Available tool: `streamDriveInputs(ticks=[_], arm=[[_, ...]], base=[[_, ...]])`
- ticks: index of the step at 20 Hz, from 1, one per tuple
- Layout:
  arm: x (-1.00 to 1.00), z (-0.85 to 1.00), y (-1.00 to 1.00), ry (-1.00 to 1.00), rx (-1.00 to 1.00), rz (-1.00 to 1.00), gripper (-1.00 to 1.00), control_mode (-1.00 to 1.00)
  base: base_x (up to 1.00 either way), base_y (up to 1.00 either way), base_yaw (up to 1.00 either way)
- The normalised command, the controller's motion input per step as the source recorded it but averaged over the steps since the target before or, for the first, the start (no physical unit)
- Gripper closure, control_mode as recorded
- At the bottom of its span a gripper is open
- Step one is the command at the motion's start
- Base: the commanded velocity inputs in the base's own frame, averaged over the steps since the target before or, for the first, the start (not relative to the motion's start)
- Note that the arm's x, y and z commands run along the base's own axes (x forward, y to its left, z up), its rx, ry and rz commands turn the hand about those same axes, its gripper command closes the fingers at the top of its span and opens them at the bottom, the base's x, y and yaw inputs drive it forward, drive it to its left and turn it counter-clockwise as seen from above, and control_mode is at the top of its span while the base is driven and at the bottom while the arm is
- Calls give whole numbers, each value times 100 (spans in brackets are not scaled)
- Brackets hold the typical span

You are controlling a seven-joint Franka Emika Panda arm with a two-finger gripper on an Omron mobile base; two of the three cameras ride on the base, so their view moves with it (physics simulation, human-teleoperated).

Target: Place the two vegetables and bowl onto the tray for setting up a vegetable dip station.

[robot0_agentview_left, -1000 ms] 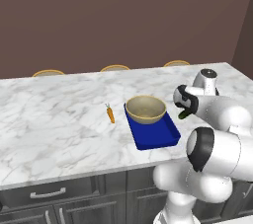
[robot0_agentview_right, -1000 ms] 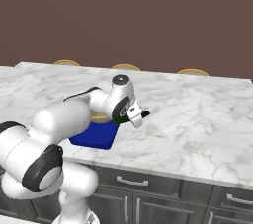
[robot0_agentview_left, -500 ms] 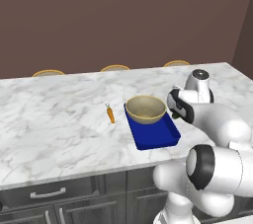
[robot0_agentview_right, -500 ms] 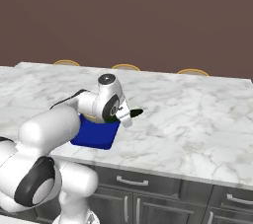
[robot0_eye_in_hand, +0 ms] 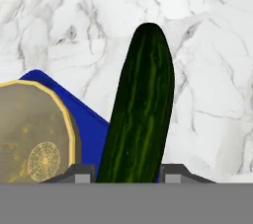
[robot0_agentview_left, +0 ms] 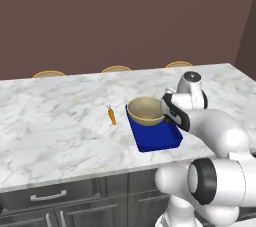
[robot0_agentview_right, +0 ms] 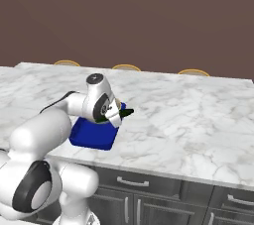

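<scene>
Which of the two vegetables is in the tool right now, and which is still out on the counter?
The cucumber is held in the tool, beside the bowl. The carrot lies loose on the marble, left of the tray.

We see the bowl (robot0_agentview_left: 145, 110) on the tray (robot0_agentview_left: 159, 139), the carrot (robot0_agentview_left: 112, 116) left of the tray, the cucumber (robot0_eye_in_hand: 141, 114) above its right edge.

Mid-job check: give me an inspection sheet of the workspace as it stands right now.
Surface: white marble counter, dark cabinets below.
Job's things: bowl sits on the far end of the blue tray; carrot lies on the counter left of the tray, apart from it; cucumber is held in the gripper, beside the tray's right edge.
Clutter: nothing seen.
Grippers: gripper shut on the cucumber.
Cables: nothing seen.
Surroundings: three tan-rimmed discs along the counter's far edge; brown wall behind.
</scene>
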Motion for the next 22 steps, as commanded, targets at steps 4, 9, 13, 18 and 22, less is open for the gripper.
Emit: streamDriveInputs(ticks=[4,9,13,18,22], arm=[[-1,0,35,0,5,0,100,-100],[-3,-1,27,0,9,2,100,-100],[-2,-11,20,0,10,3,100,-100],[0,-36,9,0,8,2,100,-100],[0,-34,13,0,5,0,100,-100]], base=[[0,0,0],[0,0,0],[0,0,0],[0,0,0],[0,0,0]])
